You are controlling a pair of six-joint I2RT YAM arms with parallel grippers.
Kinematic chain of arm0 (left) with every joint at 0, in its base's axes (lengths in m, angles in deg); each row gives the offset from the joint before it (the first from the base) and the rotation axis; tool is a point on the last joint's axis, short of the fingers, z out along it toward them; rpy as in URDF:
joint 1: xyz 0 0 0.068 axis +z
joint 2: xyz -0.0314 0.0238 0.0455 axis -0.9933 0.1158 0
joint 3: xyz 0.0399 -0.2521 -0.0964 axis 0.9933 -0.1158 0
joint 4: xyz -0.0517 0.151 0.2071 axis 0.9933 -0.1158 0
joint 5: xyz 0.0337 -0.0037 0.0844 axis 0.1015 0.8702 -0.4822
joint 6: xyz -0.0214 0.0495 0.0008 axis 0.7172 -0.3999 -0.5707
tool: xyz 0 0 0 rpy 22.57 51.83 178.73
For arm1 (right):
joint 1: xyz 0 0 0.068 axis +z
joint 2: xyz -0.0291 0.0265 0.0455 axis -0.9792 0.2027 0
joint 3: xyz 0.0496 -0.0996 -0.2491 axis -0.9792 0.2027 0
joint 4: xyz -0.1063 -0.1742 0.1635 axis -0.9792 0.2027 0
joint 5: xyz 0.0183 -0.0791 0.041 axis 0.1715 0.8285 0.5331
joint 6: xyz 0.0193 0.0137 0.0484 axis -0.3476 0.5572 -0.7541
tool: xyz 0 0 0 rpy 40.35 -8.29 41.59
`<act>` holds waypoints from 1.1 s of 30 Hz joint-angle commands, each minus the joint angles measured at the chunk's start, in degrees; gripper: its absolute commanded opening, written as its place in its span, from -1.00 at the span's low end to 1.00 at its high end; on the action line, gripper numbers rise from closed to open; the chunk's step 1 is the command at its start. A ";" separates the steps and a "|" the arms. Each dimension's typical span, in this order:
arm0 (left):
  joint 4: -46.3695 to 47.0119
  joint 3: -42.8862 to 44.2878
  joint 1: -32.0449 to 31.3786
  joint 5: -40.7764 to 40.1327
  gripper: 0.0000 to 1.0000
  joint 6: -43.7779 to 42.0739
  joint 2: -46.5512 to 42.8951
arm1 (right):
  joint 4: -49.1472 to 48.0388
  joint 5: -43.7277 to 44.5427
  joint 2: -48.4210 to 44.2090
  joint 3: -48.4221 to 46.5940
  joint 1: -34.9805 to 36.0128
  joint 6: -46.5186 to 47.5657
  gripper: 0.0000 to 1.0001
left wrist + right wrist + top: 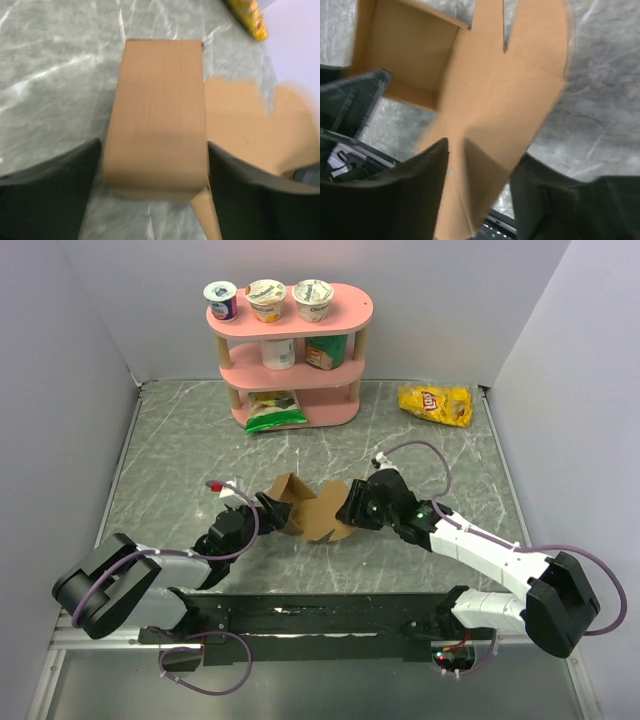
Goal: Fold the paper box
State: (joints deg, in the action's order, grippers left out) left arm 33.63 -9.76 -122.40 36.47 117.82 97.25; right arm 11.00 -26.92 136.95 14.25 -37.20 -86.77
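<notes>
The paper box (310, 512) is brown cardboard, partly folded, lying mid-table between my two arms. Its left part stands up as an open-topped square (405, 45), and a wide flap (520, 85) spreads to the right. My left gripper (268, 510) is open, its black fingers (55, 190) flanking a cardboard wall (157, 115) of the box on both sides. My right gripper (352, 505) is closing on a creased flap of the box (485, 165), which fills the gap between its fingers (420, 190).
A pink three-tier shelf (290, 315) with yogurt cups and packets stands at the back. A green bag (273, 410) lies at its foot. A yellow chip bag (436, 404) lies at the back right. White walls enclose the marbled table (180, 450).
</notes>
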 commanded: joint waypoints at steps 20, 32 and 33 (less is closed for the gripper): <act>-19.17 -3.50 0.55 17.27 0.92 -15.69 -34.70 | 16.31 -4.67 8.84 -24.88 -8.93 48.25 -0.70; -12.68 6.43 8.02 21.57 0.98 -17.45 -12.74 | 21.93 4.97 14.64 -32.00 -1.65 60.04 -0.70; -11.89 6.79 8.37 23.59 0.98 -17.36 -11.51 | 22.02 6.80 15.78 -32.78 -0.68 61.00 -0.69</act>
State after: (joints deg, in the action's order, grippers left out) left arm 15.58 -6.81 -115.27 54.00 102.17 82.63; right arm 31.13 -26.55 150.50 -14.62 -41.75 -31.36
